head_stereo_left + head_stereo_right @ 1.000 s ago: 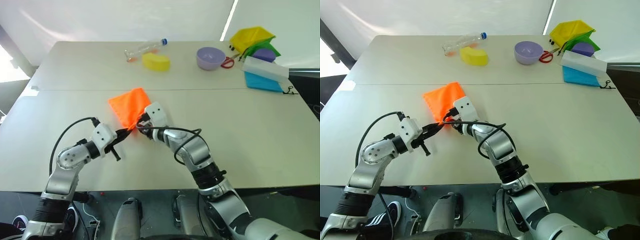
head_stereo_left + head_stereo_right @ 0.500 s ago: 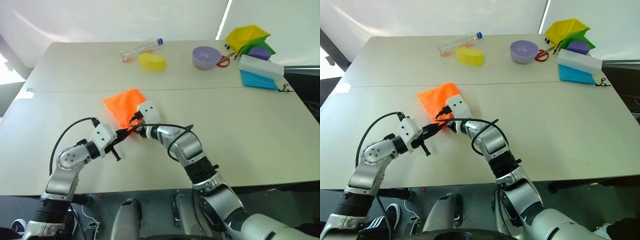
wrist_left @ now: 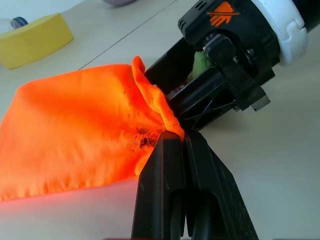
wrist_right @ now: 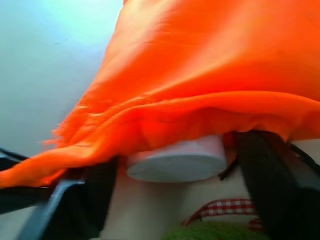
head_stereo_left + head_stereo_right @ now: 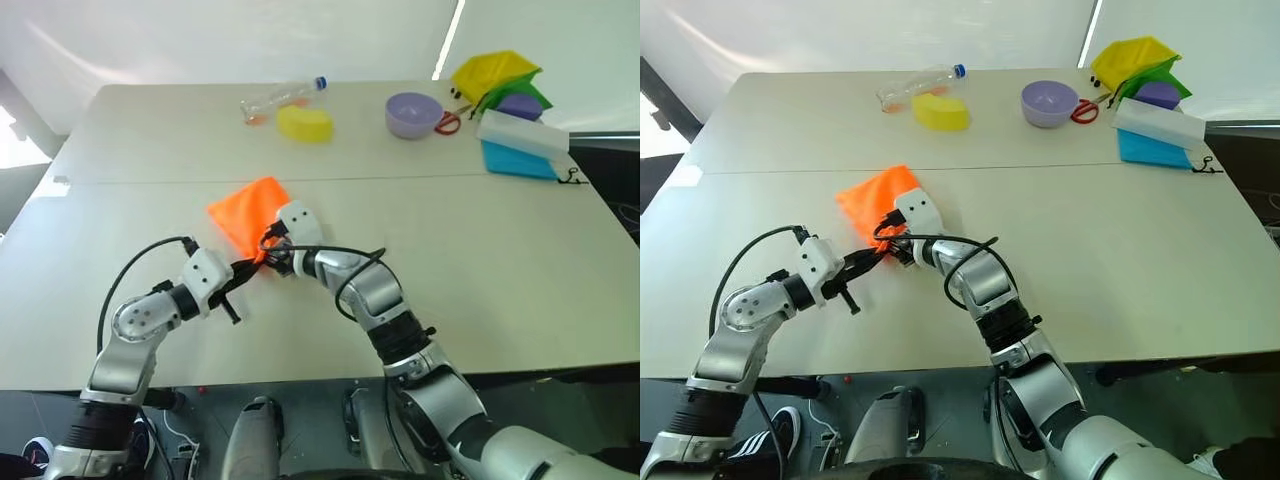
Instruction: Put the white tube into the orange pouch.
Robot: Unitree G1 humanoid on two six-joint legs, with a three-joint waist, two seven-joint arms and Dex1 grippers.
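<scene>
The orange pouch (image 5: 247, 210) lies on the table a little left of centre, its mouth toward me. My left gripper (image 3: 173, 141) is shut on the pouch's frayed rim, holding it up. My right gripper (image 5: 269, 250) sits at the mouth from the other side. In the right wrist view the white tube (image 4: 175, 160) lies under the lifted orange rim, its flat end facing the camera. The right gripper's fingers (image 4: 262, 180) stand open on either side of the tube with gaps to it. A fuzzy green thing (image 3: 200, 63) lies by the right gripper.
Along the far edge lie a clear bottle with a blue cap (image 5: 283, 95), a yellow sponge (image 5: 304, 122), a purple bowl (image 5: 415, 113) and red scissors (image 5: 455, 122). A yellow bag (image 5: 497, 72) and a flat blue pouch (image 5: 520, 152) fill the far right corner.
The whole picture shifted a second ago, a camera move. Both grippers have stayed at the pouch's mouth, and the left still pinches the rim.
</scene>
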